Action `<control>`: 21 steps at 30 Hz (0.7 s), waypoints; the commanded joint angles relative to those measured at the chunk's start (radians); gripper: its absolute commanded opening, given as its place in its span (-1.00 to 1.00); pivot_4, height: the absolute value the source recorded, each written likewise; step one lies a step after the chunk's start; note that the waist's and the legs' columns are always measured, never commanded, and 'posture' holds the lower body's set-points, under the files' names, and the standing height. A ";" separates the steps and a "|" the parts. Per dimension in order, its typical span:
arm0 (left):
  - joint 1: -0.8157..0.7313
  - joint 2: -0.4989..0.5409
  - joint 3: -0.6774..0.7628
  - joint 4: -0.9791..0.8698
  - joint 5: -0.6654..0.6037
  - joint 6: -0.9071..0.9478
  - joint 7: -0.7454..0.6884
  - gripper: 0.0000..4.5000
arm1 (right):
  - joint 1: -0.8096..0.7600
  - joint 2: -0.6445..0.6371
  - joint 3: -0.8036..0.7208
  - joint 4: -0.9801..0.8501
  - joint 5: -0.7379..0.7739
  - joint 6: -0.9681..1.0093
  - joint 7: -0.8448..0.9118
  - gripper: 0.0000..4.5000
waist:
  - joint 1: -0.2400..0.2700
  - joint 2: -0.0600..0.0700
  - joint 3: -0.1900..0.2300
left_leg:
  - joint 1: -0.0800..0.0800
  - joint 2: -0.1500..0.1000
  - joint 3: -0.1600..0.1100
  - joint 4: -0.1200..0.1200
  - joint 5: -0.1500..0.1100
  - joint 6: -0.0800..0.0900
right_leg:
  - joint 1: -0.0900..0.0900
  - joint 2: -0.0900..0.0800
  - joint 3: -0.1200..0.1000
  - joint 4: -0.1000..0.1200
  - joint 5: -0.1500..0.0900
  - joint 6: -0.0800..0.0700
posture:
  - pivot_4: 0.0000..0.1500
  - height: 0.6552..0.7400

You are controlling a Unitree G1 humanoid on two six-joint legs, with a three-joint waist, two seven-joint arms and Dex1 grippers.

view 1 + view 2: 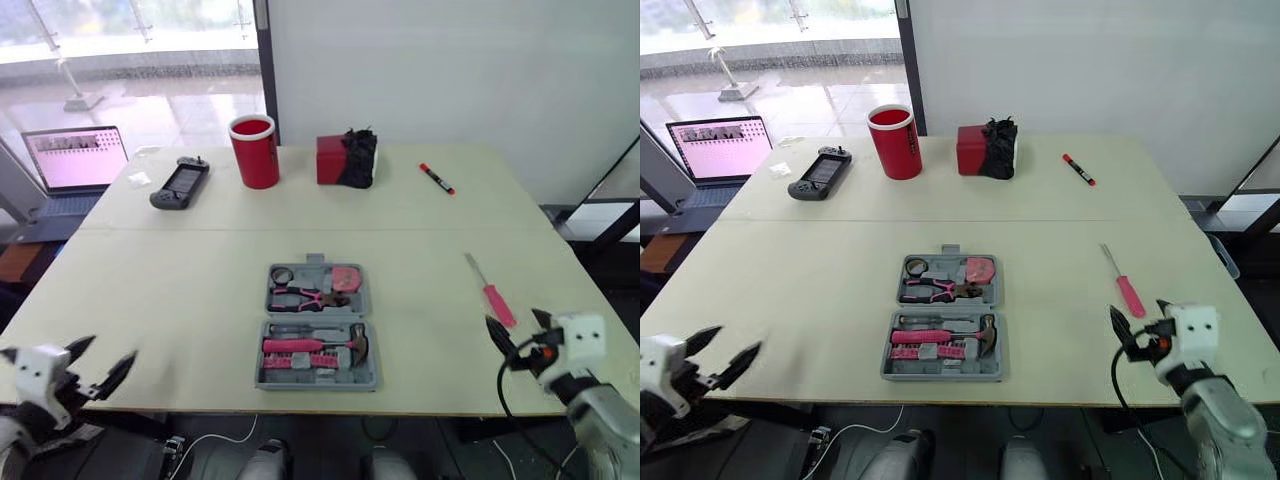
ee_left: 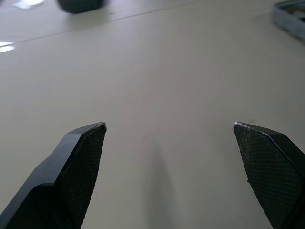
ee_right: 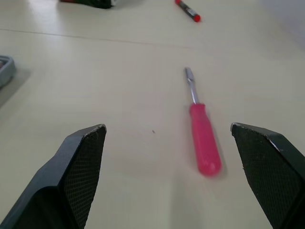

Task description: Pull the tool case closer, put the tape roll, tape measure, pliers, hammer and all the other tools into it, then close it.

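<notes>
The grey tool case [image 1: 317,325] lies open in the middle of the table. Its far half holds a tape roll [image 1: 282,274], a pink tape measure [image 1: 344,277] and pink-handled pliers [image 1: 305,297]. Its near half holds a hammer [image 1: 357,345] and a row of pink bits [image 1: 295,352]. A pink-handled screwdriver [image 1: 493,292] lies loose on the table to the right of the case. My right gripper [image 1: 518,330] hovers open just in front of the screwdriver [image 3: 204,138], empty. My left gripper [image 1: 100,360] stands open and empty over bare table at the front left edge.
Along the far side stand a red cup [image 1: 255,152], a red box with a black object against it [image 1: 345,160], a red marker [image 1: 436,178] and a handheld game console [image 1: 180,184]. A laptop [image 1: 75,160] sits beyond the table's far left corner.
</notes>
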 commanded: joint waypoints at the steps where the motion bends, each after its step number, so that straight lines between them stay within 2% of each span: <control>1: -0.039 0.058 -0.044 -0.126 -0.070 0.097 -0.090 1.00 | -0.117 -0.074 0.012 -0.008 0.016 0.121 -0.024 0.97 | -0.001 0.001 0.000 | 0.000 0.000 0.000 0.000 0.000 0.000 | 0.000 0.000 0.000 0.000 0.000 0.000 | 1.00 1.00; 7: -0.154 0.123 -0.115 -0.304 -0.133 0.284 -0.097 1.00 | -0.411 -0.136 0.082 0.244 -0.014 0.369 -0.105 0.97 | -0.001 0.001 0.001 | 0.000 0.000 0.000 -0.001 0.000 0.000 | 0.000 0.001 0.000 0.000 0.002 0.003 | 1.00 1.00; 13: -0.183 0.145 -0.128 -0.386 -0.115 0.334 -0.085 1.00 | -0.604 -0.164 0.200 0.552 -0.078 0.522 -0.116 0.97 | -0.007 0.003 0.002 | 0.000 -0.001 0.000 -0.001 0.000 0.000 | -0.001 0.001 0.000 0.001 0.002 0.004 | 1.00 1.00; 17: -0.170 0.155 -0.095 -0.435 -0.130 0.370 -0.064 1.00 | -0.718 -0.177 0.239 0.781 -0.135 0.484 -0.127 0.97 | -0.009 0.004 0.003 | 0.000 -0.001 0.000 -0.001 0.000 0.000 | -0.001 0.001 0.000 0.001 0.002 0.004 | 1.00 1.00; 21: -0.160 0.152 -0.087 -0.444 -0.118 0.374 -0.057 1.00 | -0.788 -0.176 0.249 0.927 -0.150 0.420 -0.101 0.97 | -0.012 0.004 0.003 | 0.000 -0.001 0.001 0.000 0.000 0.000 | 0.000 0.001 0.000 0.001 0.002 0.004 | 1.00 1.00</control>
